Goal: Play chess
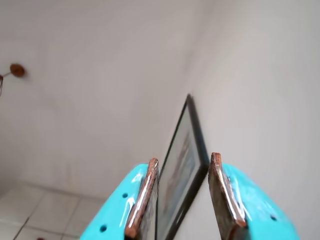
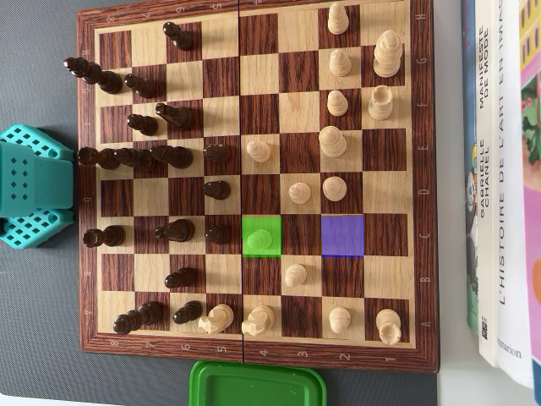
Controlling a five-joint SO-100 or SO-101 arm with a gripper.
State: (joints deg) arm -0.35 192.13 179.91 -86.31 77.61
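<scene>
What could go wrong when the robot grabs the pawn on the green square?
1. The pale pawn on the green square has a dark pawn right beside it, so the open fingers might knock that over.
2. The wrist view shows a wall, not the board, so the arm has far to travel and its aim could be off.

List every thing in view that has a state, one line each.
Gripper: jaws open, empty, aimed at the wall.
Chessboard: unfolded flat, mid-game.
Green-marked square: holds a pawn.
Purple-marked square: empty.
Green lid: flat below the board.
Books: closed.
</scene>
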